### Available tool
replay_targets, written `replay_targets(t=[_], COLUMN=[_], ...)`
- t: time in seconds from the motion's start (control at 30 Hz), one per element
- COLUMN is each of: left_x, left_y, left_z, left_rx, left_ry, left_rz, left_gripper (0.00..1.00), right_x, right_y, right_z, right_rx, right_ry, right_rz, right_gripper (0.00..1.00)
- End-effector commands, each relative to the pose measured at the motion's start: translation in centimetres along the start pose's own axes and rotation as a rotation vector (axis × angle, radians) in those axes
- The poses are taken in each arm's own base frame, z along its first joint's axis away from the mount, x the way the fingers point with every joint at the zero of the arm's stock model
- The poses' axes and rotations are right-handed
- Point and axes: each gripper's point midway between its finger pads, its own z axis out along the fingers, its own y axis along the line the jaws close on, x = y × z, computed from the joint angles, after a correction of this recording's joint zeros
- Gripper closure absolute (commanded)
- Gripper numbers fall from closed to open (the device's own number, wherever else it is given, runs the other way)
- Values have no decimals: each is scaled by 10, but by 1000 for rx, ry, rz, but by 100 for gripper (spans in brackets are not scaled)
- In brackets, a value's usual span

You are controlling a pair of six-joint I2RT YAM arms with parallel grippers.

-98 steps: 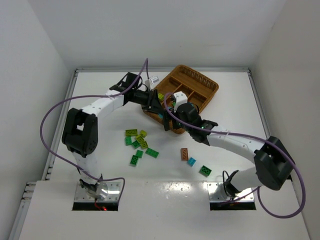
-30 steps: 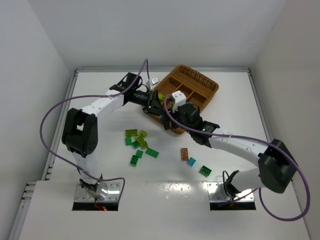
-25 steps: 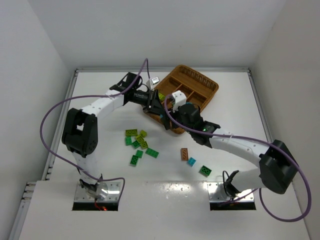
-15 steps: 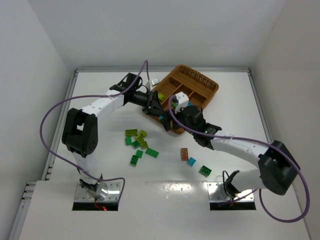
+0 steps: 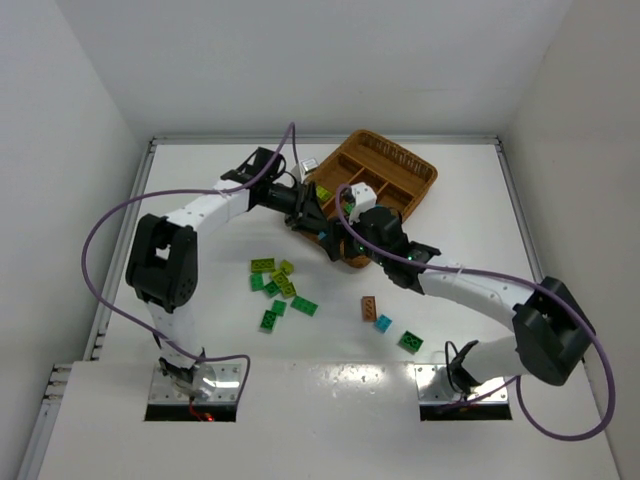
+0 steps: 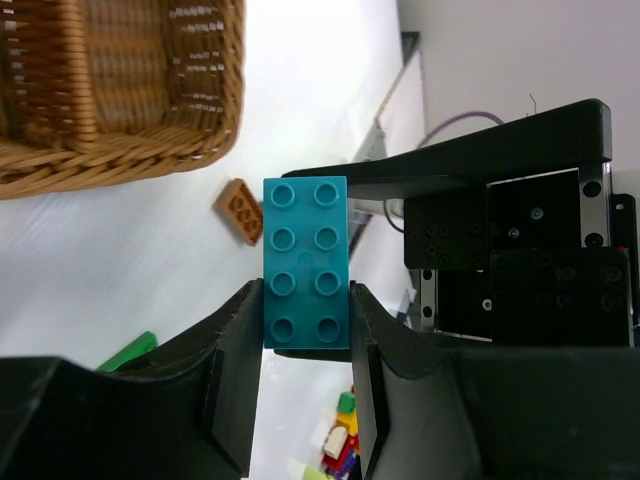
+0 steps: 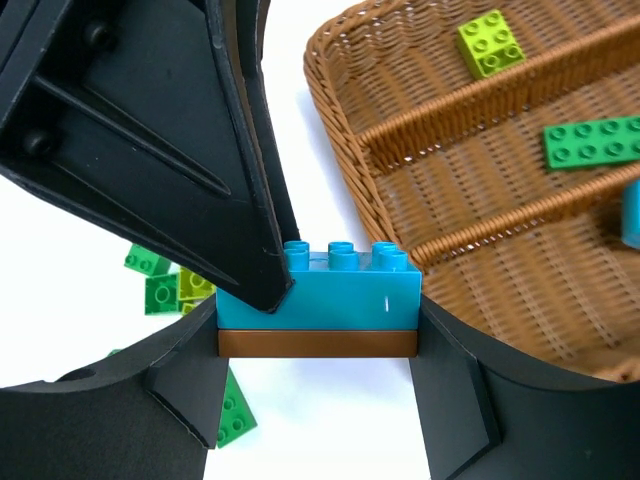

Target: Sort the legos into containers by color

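A cyan lego [image 7: 330,285] sits stacked on a thin brown lego [image 7: 318,344], held in the air just off the near corner of the wicker tray [image 5: 400,170]. My right gripper [image 7: 318,320] is shut on the ends of this stack. My left gripper [image 6: 305,330] is shut on the long sides of the same cyan lego [image 6: 305,262]; one of its black fingers [image 7: 180,150] overlaps the lego's left end. In the top view both grippers meet at the tray's edge [image 5: 330,228]. The tray's compartments hold a lime lego [image 7: 490,43] and a green lego [image 7: 595,141].
Loose green and lime legos [image 5: 275,285] lie in a cluster left of centre. A brown lego [image 5: 370,307], a cyan lego [image 5: 383,322] and a green lego [image 5: 410,342] lie nearer the right arm's base. Walls enclose the table.
The right wrist has shifted slightly up toward the tray and the left gripper. The left grip on the stacked legos stays the same; the right gripper has closed on them.
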Motion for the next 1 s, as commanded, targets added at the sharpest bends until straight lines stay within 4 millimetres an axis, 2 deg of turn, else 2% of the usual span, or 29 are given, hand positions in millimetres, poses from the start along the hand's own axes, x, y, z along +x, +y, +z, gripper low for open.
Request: replay_targets(t=[0.0, 0.1, 0.17, 0.2, 0.23, 0.3, 0.37, 0.43, 0.5, 0.57, 0.7, 0.73, 0.77, 0.97], left_x=[-60, -59, -57, -57, -57, -55, -55, -54, -52, -54, -51, -51, -50, -50], left_y=[13, 20, 19, 20, 20, 14, 13, 11, 9, 2, -6, -6, -12, -15], left_z=[-24, -20, -20, -20, -20, -19, -19, -19, -19, -22, -21, -21, -20, -22], left_rx=[-56, -60, -54, -55, -55, -49, -41, -32, -21, -9, 7, 7, 12, 14], left_ry=[-191, -181, -172, -172, -172, -169, -165, -160, -154, -159, -151, -151, -149, -154], left_rz=[115, 100, 93, 102, 103, 114, 115, 116, 116, 132, 135, 135, 148, 156], left_gripper=[100, 100, 100, 100, 100, 100, 100, 100, 100, 100, 100, 100, 100, 100], right_x=[57, 46, 42, 34, 36, 22, 28, 29, 27, 29, 27, 30, 24, 15], right_y=[-40, -46, -42, -38, -33, -24, -16, -6, 0, 0, 1, 0, 0, -1], right_z=[-37, -44, -45, -44, -43, -42, -40, -38, -36, -32, -31, -30, -29, -20], right_rx=[186, 216, 196, 180, 150, 112, 66, 10, -17, -14, -15, -12, -3, 8], right_ry=[231, 199, 207, 192, 200, 178, 218, 231, 230, 234, 223, 232, 219, 172], right_rz=[-59, -89, -96, -101, -98, -109, -115, -109, -106, -97, -87, -88, -88, -79], right_gripper=[56, 54, 51, 51, 51, 48, 44, 36, 34, 32, 17, 17, 17, 16])
